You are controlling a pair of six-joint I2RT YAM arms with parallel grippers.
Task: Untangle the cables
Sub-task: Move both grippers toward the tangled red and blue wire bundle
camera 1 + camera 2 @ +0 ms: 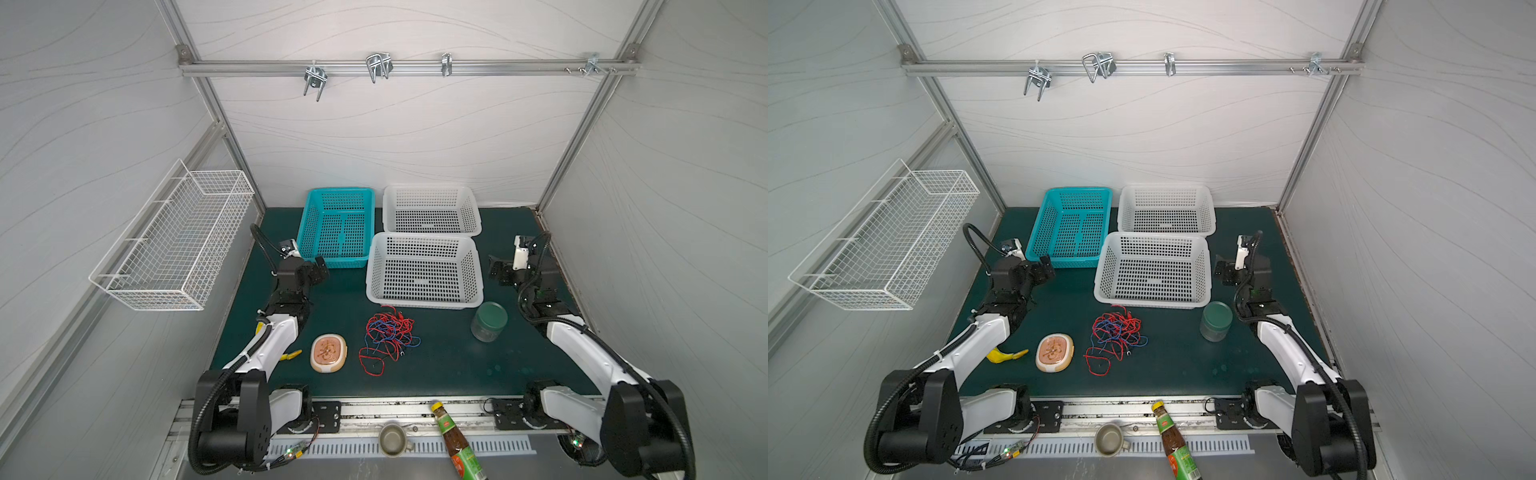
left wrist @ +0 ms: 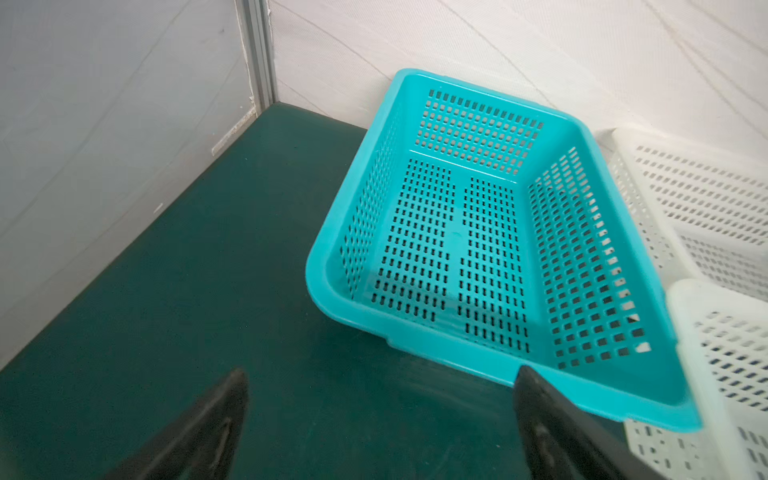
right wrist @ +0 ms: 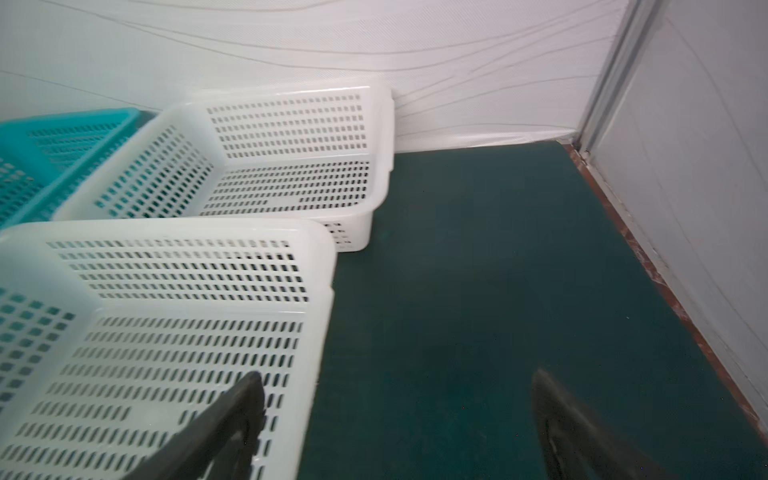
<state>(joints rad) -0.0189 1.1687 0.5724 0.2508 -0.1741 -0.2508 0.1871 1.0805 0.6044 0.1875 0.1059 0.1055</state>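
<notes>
So the cables (image 1: 388,336) are sitting in one knotted clump a bit toward the front edge of the desk (image 1: 449,365), roughly mid-width: red, blue and some black strands all looped through each other, with one red loop straggling out toward the front. They're just in front of the nearer white basket (image 1: 424,270), with an oval lidded container (image 1: 328,353) just beside them on the left and a green-lidded jar (image 1: 489,321) further off on the right. Neither arm is anywhere near them. The left gripper (image 2: 380,374) hangs by the near corner of the teal basket (image 1: 336,226) with its jaws spread wide and nothing between them, and the right gripper (image 3: 397,376) is the same story over by the right edge of the desk, wide apart and empty, next to the white basket. My guess is both are parked out at the sides on purpose — it keeps the middle clear so the top cameras see the whole tangle. Nothing untangled yet, I'd say. That stray red loop looks like the easiest first grab, though the strands are thin and will probably drag the whole clump along.
</notes>
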